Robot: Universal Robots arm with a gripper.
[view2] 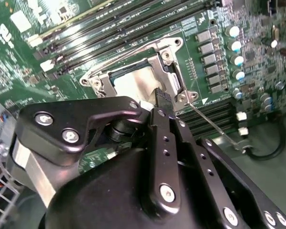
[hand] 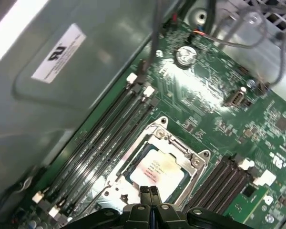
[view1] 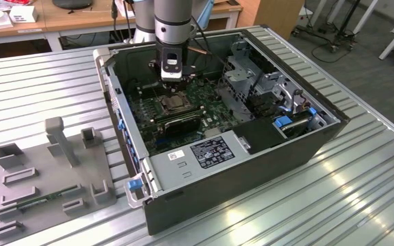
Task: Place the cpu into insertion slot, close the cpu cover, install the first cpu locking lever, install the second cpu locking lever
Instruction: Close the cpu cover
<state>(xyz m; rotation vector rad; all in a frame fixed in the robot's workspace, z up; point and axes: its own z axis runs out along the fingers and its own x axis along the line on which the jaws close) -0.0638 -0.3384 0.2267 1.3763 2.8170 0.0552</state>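
At insertion slot [hand: 158, 135] rim | pincer [hand: 149, 191] pressed together | cpu [hand: 158, 171] seated inside

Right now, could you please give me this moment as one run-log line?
pincer: shut, empty, tips at cover edge | cpu: seated in insertion slot | cpu cover: down over cpu

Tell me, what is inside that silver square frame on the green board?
The cpu lies inside the cpu cover, its pale metal top showing through the window. What lies beneath the chip is hidden by it, and the shut gripper covers one edge of the frame.
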